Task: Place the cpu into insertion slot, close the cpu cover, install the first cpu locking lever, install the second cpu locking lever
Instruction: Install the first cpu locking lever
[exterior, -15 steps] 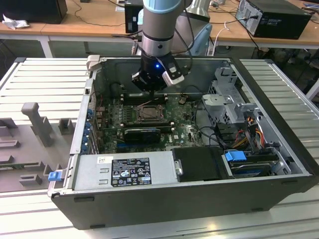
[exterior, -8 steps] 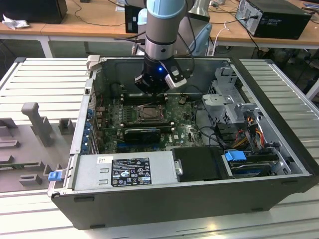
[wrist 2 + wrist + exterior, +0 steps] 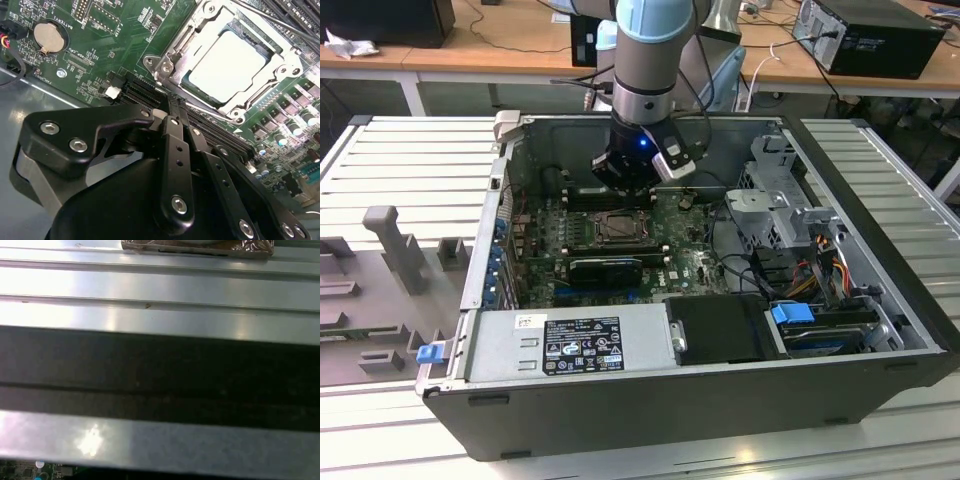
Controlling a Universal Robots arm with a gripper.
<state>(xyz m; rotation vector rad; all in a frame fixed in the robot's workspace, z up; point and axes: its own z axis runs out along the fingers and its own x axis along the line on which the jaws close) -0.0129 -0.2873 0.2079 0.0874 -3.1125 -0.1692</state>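
The cpu, a pale silvery square, lies flat in the insertion slot on the green motherboard. The cpu cover, a metal frame with a large window, lies down around the chip. A thin locking lever runs along the socket edge nearest my fingers. In the second wrist view my gripper is shut, its black fingers pressed together with nothing between them, tips just off the socket's corner. In the exterior view the gripper hangs over the board just behind the socket.
The open computer case walls in the board on all sides. A long black card sits in front of the socket, a power supply in front of that, a drive cage on the exterior view's right. Grey fixtures stand on the ribbed table.
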